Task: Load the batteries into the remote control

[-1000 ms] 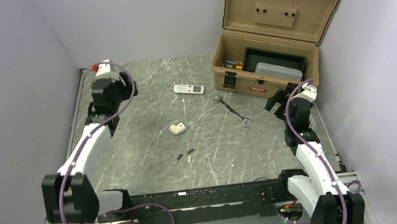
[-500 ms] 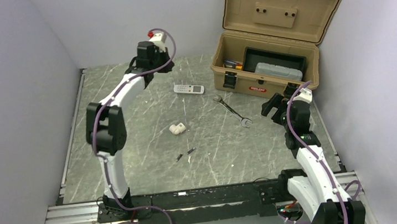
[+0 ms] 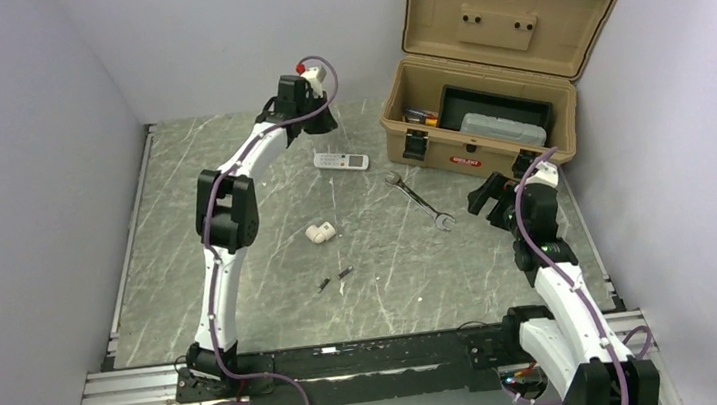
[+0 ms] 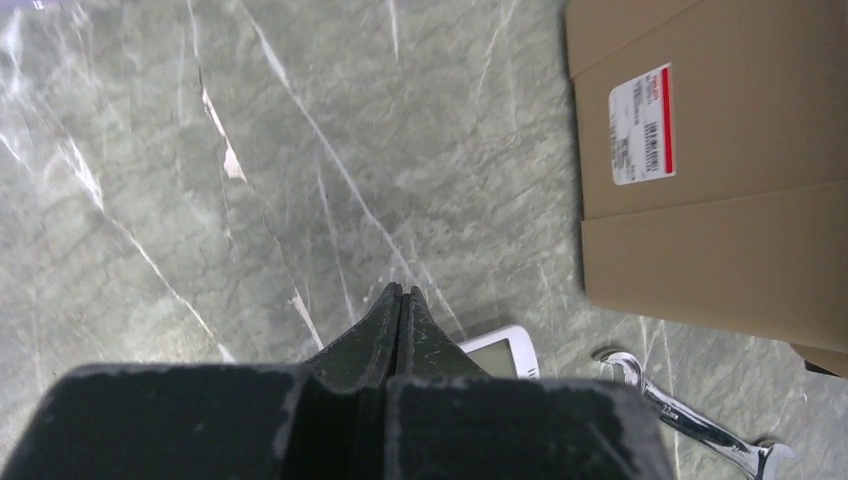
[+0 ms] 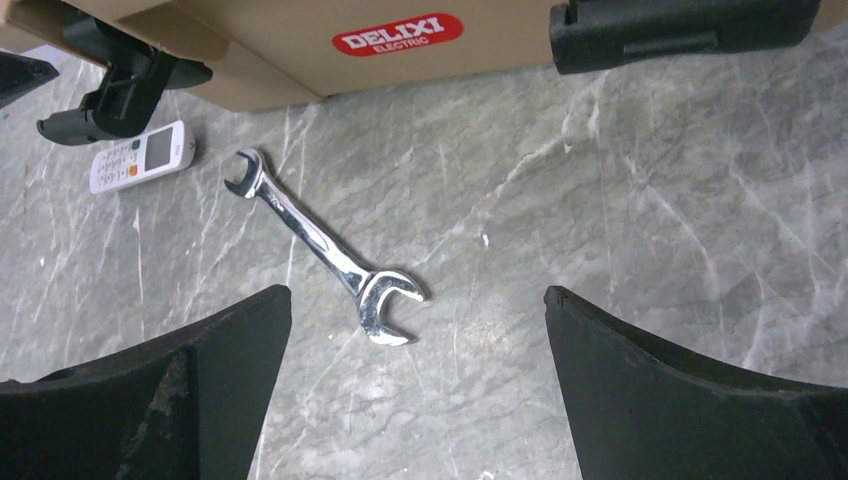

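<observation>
The remote control (image 3: 341,161) lies flat at the back of the table, white with a small screen and grey buttons; it also shows in the right wrist view (image 5: 140,157). My left gripper (image 3: 319,124) hangs just behind it, shut and empty, its fingertips (image 4: 401,292) pressed together over bare table with the remote's screen end (image 4: 500,352) just to their right. Two batteries (image 3: 324,286) (image 3: 345,272), tiny dark cylinders, lie mid-table well in front of the remote. My right gripper (image 3: 486,195) stands wide open (image 5: 416,292) above the table on the right, nothing between its fingers.
An open tan toolbox (image 3: 484,99) stands at the back right, its front wall (image 5: 300,40) near both grippers. A silver wrench (image 3: 419,200) lies between the remote and my right gripper (image 5: 322,247). A white pipe fitting (image 3: 319,233) sits mid-table.
The left arm has swung from the far left across to just behind the remote, and its gripper has shut. The right gripper has drifted slightly left.
</observation>
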